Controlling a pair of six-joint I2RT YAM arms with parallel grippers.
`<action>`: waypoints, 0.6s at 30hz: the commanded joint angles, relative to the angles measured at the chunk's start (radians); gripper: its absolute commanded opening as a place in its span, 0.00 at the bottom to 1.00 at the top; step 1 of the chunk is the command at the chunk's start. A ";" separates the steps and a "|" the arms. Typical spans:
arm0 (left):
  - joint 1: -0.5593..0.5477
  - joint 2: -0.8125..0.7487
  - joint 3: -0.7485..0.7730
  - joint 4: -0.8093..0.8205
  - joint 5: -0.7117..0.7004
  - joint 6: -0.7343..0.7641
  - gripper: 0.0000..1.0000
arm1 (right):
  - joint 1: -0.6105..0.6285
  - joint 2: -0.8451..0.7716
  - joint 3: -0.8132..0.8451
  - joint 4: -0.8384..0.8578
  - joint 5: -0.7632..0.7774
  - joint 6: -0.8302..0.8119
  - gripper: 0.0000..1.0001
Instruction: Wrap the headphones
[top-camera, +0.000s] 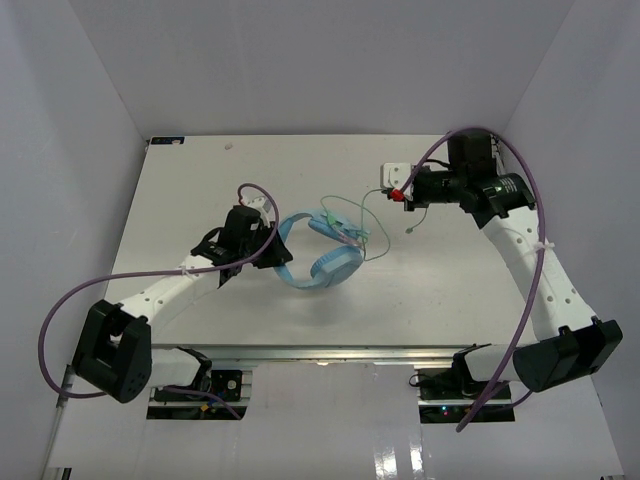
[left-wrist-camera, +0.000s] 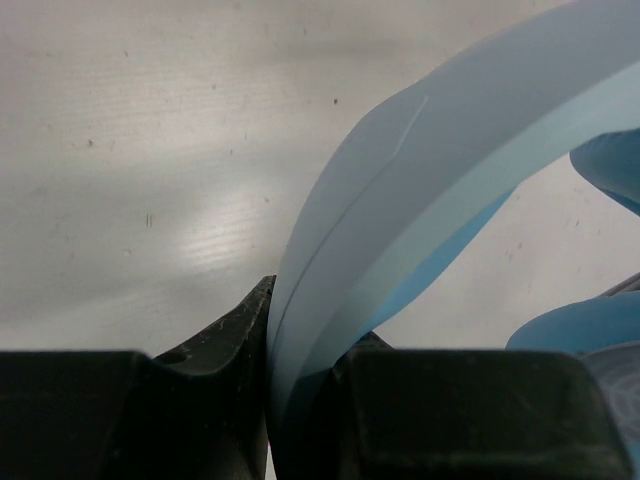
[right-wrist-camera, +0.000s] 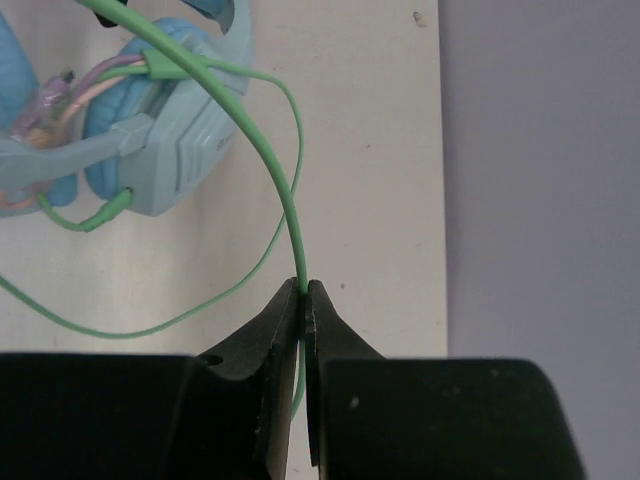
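Ideally, with the left jaws clamped on the headband (left-wrist-camera: 420, 200) of the headphones (top-camera: 325, 258) midway across the counter (top-camera: 200, 180) and the right jaws pinching the cable (right-wrist-camera: 288, 200) farther right, wind that cable taut, never jerking.

Left wrist view: the headphones (left-wrist-camera: 420, 200) are mostly cropped off and pretty blurry; the cable (right-wrist-camera: 287, 205) is out of sight.

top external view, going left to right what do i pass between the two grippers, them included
left gripper → headphones, gripped by the left gripper → their cable, pinched by the right gripper → right gripper
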 joint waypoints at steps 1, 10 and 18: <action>0.035 0.018 0.118 0.161 0.036 -0.121 0.00 | 0.018 -0.019 0.110 -0.104 0.025 -0.123 0.08; 0.081 0.081 0.219 0.294 0.126 -0.271 0.00 | 0.083 -0.190 -0.004 -0.077 0.078 -0.302 0.08; 0.078 0.219 0.336 0.336 0.183 -0.372 0.00 | 0.268 -0.186 0.061 -0.057 0.245 -0.340 0.08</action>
